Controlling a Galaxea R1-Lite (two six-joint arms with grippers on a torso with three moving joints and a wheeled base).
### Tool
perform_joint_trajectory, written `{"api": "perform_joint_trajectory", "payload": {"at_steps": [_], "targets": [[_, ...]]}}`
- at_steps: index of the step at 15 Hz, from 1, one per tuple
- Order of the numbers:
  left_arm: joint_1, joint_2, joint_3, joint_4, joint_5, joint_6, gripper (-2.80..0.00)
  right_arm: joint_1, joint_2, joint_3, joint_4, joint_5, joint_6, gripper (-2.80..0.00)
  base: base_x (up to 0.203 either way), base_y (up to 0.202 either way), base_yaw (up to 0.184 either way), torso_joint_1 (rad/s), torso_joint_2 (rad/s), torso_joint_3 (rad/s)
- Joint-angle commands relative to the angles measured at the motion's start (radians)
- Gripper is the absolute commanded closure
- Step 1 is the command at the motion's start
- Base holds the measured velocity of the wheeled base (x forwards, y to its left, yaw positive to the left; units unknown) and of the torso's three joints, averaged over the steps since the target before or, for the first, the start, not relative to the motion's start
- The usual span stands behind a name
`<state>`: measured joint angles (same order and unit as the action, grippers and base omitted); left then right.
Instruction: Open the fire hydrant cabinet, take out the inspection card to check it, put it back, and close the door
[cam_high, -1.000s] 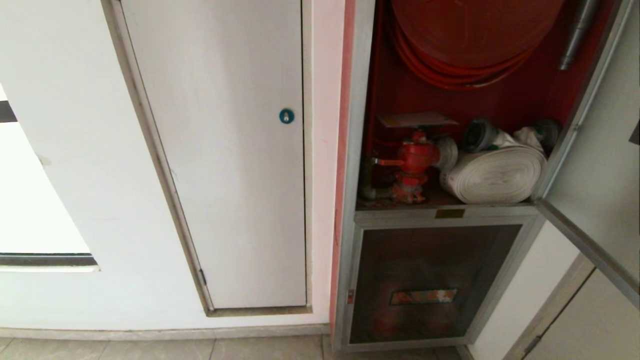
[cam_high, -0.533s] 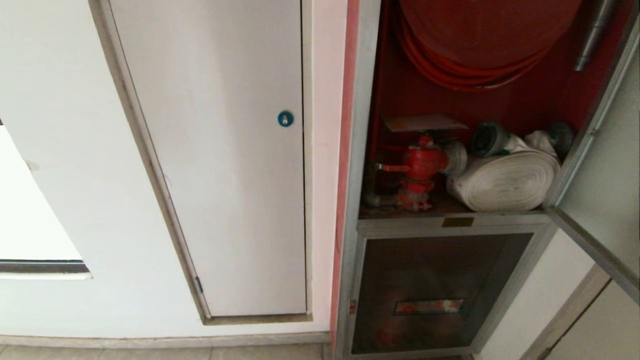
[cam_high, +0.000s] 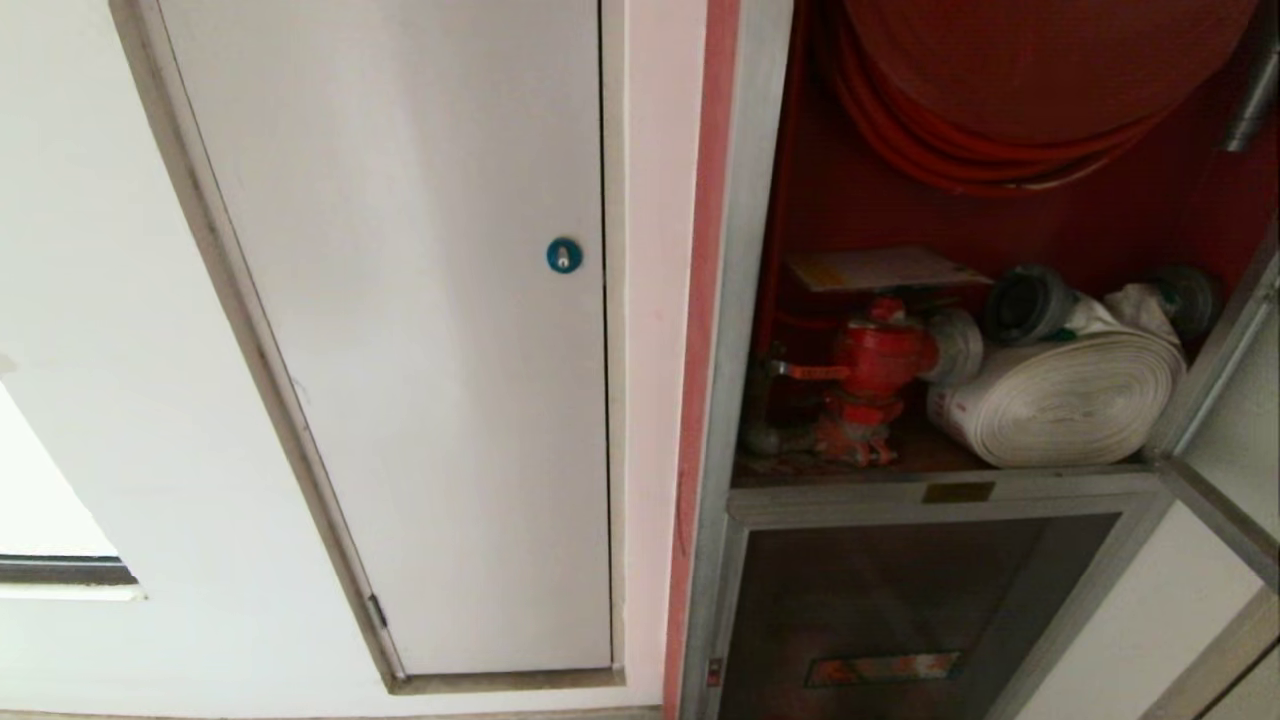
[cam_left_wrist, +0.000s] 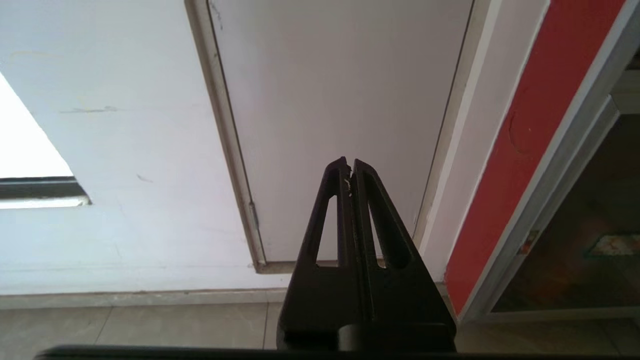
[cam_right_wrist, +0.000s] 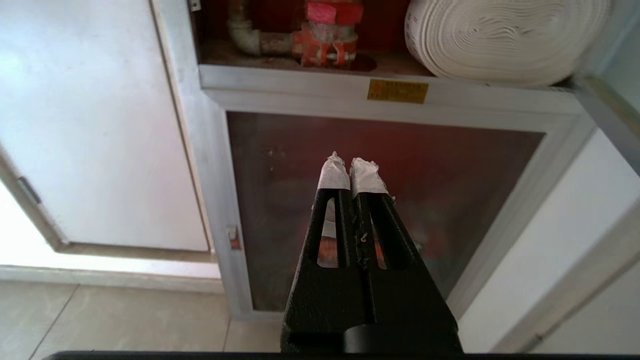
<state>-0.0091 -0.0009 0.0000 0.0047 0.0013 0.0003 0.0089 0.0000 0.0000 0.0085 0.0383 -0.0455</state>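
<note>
The left claw (cam_left_wrist: 349, 165) hangs pinched together and empty before the plain white panel (cam_high: 420, 330) with its blue lock (cam_high: 564, 255). To the right, the fire hydrant cabinet (cam_high: 745, 300) stands open. The inspection card (cam_high: 885, 268) lies flat on top of the red valve (cam_high: 878, 365), beside the white rolled hose (cam_high: 1065, 400). The door (cam_high: 1225, 505) is swung out at far right. The right claw (cam_right_wrist: 351, 167), also closed on nothing, faces the lower glass panel (cam_right_wrist: 385, 200). Opening looks done; I judge the next move is raising the right arm, parting its fingers and taking the card by an edge.
</note>
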Motion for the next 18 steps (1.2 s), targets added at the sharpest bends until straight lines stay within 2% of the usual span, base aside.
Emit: {"api": "perform_joint_trajectory", "payload": {"at_steps": [1, 18], "targets": [[0.000, 0.001, 0.000, 0.000, 0.000, 0.000, 0.00, 0.000, 0.002, 0.002, -0.001, 0.001, 0.000, 0.00, 0.195, 0.000, -0.001, 0.002, 0.00, 0.007], [0.000, 0.001, 0.000, 0.000, 0.000, 0.000, 0.00, 0.000, 0.002, 0.002, -0.001, 0.002, 0.000, 0.00, 0.198, 0.000, 0.000, 0.002, 0.00, 0.002]]}}
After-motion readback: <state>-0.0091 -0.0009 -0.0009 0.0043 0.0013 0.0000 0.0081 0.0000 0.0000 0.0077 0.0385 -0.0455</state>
